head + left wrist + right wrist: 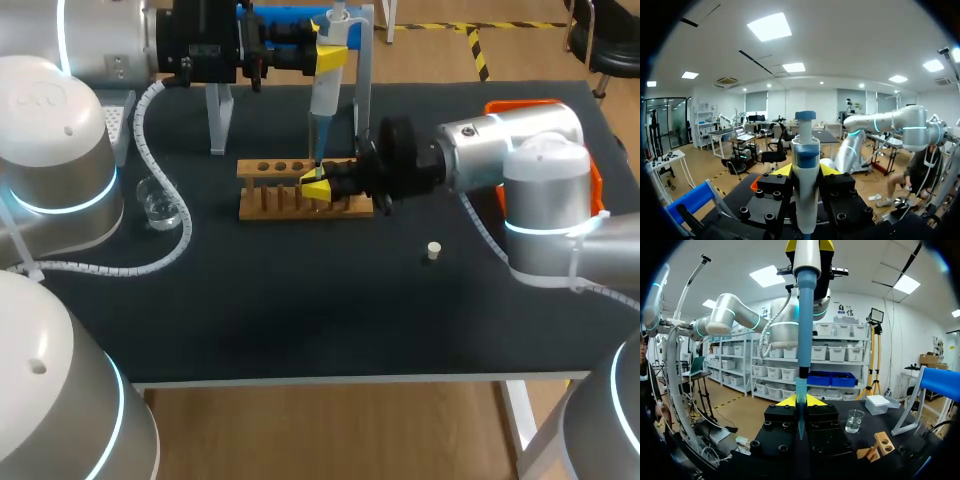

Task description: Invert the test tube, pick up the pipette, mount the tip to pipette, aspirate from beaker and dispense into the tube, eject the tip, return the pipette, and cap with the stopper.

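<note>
Holding pipette (325, 100) upright, pinched tight in left gripper (332, 57). Pointing tip (801, 410) down into right gripper (318, 186), beside rack (268, 168); that one squeezes tip. Probably tip-mounting step: keep straight, go down slowly, push tip on gently, no wobble.

1. Pipette (328, 90): smooth, faintly glossy plastic, with a white-grey barrel and a blue section. Its tip (801, 410) is translucent plastic.
2. Left pincer (330, 55), clamped on the pipette: matt black metal blocks with bolt heads and bright yellow plastic fingertips (783, 170).
3. Rack (300, 200): bare, matt wood.
4. Beaker (160, 208): clear, glossy glass.
5. Surface (300, 310): dark, matt covering.
6. Left arm (100, 40) and right arm (510, 140): satin silver housings with glossy white caps.
7. Hose (150, 130): ribbed white plastic.
8. Stopper (433, 251): pale, matt.
</note>
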You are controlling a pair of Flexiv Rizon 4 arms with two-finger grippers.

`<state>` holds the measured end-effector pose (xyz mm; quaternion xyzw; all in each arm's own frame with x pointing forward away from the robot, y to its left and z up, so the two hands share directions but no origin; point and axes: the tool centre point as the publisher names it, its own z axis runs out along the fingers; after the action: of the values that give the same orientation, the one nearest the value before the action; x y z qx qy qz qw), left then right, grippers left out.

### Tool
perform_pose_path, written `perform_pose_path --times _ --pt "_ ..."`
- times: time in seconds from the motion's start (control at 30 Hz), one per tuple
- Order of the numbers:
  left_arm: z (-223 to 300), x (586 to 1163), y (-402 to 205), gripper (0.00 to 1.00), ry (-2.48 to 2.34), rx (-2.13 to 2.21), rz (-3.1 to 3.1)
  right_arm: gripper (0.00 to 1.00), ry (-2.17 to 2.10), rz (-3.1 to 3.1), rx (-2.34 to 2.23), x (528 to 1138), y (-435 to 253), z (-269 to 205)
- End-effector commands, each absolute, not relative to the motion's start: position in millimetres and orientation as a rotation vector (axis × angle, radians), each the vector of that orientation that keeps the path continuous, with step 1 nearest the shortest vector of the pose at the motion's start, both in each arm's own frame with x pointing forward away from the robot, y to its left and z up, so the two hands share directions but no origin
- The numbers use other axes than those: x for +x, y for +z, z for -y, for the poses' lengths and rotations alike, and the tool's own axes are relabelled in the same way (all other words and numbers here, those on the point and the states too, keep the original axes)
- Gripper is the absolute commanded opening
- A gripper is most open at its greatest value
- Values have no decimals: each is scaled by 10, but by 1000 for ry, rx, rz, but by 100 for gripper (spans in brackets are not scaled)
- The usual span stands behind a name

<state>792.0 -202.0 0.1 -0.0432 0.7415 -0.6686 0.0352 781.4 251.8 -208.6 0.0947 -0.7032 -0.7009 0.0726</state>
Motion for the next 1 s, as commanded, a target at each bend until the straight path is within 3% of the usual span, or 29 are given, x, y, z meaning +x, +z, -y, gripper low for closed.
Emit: perform_pose_path --times 0.03,1.0 --pt "2004 7916 -12 0 -2054 -131 -2283 0 -2108 2114 282 7809 -2075 -2527" --pt "2004 7916 -12 0 -2054 -131 -2283 0 -2123 2115 260 7815 -2092 -2471"
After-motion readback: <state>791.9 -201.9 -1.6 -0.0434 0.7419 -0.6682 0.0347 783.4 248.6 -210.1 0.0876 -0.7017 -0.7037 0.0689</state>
